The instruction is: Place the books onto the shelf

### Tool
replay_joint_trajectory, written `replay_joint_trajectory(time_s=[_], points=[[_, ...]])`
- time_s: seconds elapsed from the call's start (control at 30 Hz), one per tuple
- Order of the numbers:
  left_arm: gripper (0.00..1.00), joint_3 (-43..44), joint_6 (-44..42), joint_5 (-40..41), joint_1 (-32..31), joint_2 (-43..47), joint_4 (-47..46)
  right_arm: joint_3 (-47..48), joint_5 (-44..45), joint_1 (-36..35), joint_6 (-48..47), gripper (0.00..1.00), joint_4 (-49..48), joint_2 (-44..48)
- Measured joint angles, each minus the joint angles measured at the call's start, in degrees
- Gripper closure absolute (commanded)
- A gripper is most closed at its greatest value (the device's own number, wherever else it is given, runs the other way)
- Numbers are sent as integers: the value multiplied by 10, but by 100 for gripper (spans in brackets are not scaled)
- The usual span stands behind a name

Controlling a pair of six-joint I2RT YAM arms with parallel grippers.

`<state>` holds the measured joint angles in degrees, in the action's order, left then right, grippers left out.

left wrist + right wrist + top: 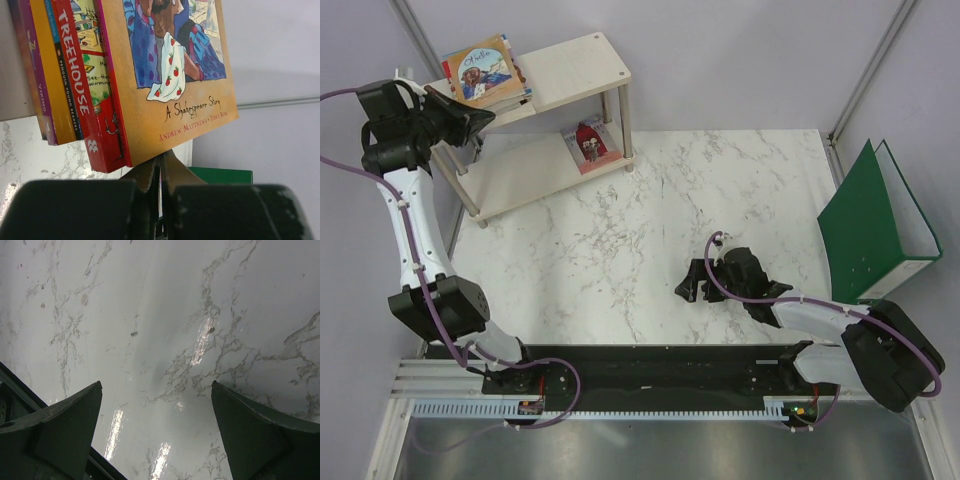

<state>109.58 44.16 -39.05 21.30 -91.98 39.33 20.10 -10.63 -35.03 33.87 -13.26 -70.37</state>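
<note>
Left hand point(483, 118) closed, fingers pressed together, beside book stack point(485, 72) on shelf point(582, 60). Right hand point(695, 280) wide open, empty, above counter point(620, 230).

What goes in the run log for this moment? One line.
left gripper shut, beside books | books stacked on shelf | right gripper open, empty

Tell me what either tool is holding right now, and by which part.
Nothing. The left tool is shut empty at the edge of the orange Shakespeare book; the right tool hangs open over the table.
</note>
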Motion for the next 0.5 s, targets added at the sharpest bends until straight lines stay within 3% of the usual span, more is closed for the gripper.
replay_joint_trajectory(time_s=[0.37, 0.4, 0.43, 0.5], points=[[97, -14, -23, -2, 3, 12, 10, 6, 0, 0, 0, 2, -2, -9], [93, -30, -28, -3, 3, 24, 13, 6, 0, 0, 0, 2, -2, -9], [76, -49, -35, -3, 1, 40, 12, 7, 0, 0, 0, 2, -2, -9], [58, -97, -52, -2, -4, 85, 14, 8, 0, 0, 0, 2, 0, -9]])
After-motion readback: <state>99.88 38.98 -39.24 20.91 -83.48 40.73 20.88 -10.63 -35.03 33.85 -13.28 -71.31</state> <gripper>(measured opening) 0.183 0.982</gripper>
